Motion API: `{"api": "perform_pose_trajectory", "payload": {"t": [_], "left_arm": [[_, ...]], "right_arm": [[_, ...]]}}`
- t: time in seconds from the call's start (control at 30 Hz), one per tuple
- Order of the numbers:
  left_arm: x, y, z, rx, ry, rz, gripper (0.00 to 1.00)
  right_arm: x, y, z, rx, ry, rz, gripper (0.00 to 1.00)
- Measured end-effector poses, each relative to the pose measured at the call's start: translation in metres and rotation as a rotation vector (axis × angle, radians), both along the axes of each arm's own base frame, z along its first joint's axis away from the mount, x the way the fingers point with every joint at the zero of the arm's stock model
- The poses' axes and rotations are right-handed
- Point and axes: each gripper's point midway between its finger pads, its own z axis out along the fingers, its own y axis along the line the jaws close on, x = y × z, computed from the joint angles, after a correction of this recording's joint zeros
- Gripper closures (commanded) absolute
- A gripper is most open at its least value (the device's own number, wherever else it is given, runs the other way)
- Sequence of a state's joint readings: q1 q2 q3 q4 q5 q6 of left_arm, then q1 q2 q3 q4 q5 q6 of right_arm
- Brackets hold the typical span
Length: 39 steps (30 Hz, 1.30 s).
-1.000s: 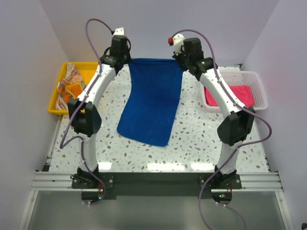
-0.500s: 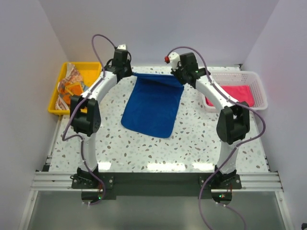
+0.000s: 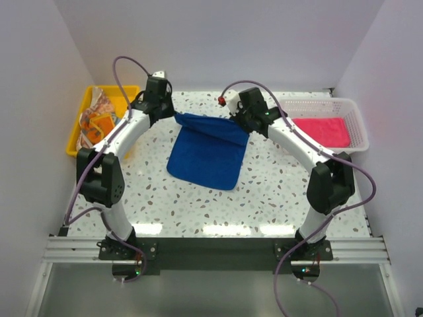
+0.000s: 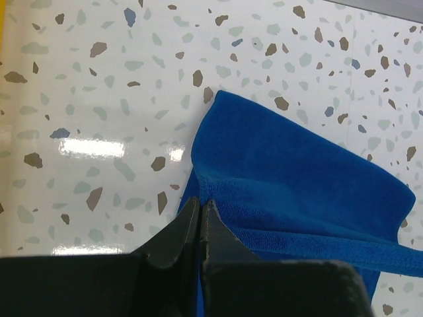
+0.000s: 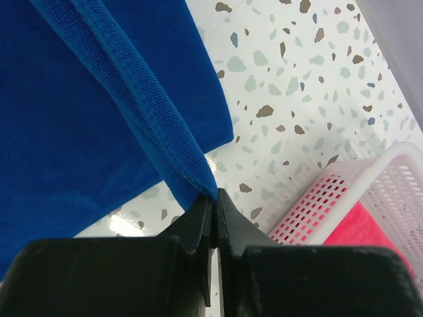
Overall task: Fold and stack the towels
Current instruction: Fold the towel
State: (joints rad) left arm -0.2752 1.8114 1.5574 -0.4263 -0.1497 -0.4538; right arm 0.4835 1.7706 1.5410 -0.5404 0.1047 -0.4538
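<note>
A royal blue towel point(image 3: 206, 153) lies on the speckled table, its far part doubled forward over the rest. My left gripper point(image 3: 173, 116) is shut on the towel's far left corner point(image 4: 205, 191). The far right corner point(image 5: 205, 181) is pinched in my right gripper point(image 3: 248, 125), which is shut too. Both corners are held well above the cloth point(image 4: 297, 178). A hot pink towel point(image 3: 324, 131) lies in the white mesh basket point(image 3: 357, 122) at the right. Orange patterned towels point(image 3: 96, 119) are bunched in the yellow tray point(image 3: 125, 92) at the left.
The basket's wall point(image 5: 344, 191) shows close to my right gripper, with pink cloth point(image 5: 370, 231) inside. Pale grey walls enclose the table on three sides. Both arm bases stand on the dark rail point(image 3: 211, 249) at the near edge.
Both grippers have come down and toward me with the towel's far edge. The hanging blue towel has dropped onto the table and its far part now folds over the near part.
</note>
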Motion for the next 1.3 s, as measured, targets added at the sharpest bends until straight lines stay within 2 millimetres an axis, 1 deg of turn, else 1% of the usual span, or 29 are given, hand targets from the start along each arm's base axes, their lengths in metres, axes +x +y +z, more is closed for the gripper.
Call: {"api": "perform_pose_trajectory", "payload": {"t": [0.23, 0.37, 0.47, 0.7, 0.8, 0.93, 1.07, 1.13, 1.2, 1.3], "left_arm": [[-0.013, 0.005, -0.002, 0.012, 0.035, 0.007, 1.0], [-0.029, 0.009, -0.003, 0.007, 0.06, 0.017, 1.0], [-0.041, 0.011, -0.009, 0.002, 0.085, 0.027, 1.0], [-0.07, 0.016, -0.023, -0.008, 0.148, 0.034, 1.0], [-0.081, 0.017, -0.024, -0.02, 0.159, 0.031, 1.0], [-0.091, 0.017, -0.015, -0.04, 0.149, 0.031, 1.0], [-0.097, 0.018, -0.001, -0.056, 0.119, 0.032, 1.0], [-0.1, 0.018, 0.002, -0.058, 0.113, 0.031, 1.0], [-0.104, 0.019, 0.001, -0.062, 0.117, 0.028, 1.0], [-0.114, 0.019, -0.009, -0.066, 0.143, 0.021, 1.0]], "right_arm": [[-0.011, 0.004, -0.002, -0.05, 0.003, 0.001, 1.0], [-0.021, 0.007, -0.002, -0.065, 0.012, 0.013, 0.99], [-0.031, 0.009, -0.005, -0.08, 0.017, 0.024, 0.99], [-0.052, 0.012, -0.023, -0.124, 0.069, 0.051, 0.99], [-0.057, 0.01, -0.026, -0.143, 0.081, 0.05, 0.99], [-0.063, 0.01, -0.019, -0.141, 0.071, 0.054, 1.0], [-0.067, 0.011, -0.005, -0.129, 0.043, 0.06, 1.0], [-0.07, 0.012, -0.001, -0.129, 0.033, 0.063, 1.0], [-0.073, 0.012, 0.0, -0.134, 0.034, 0.067, 1.0], [-0.081, 0.011, -0.005, -0.146, 0.049, 0.075, 0.99]]}}
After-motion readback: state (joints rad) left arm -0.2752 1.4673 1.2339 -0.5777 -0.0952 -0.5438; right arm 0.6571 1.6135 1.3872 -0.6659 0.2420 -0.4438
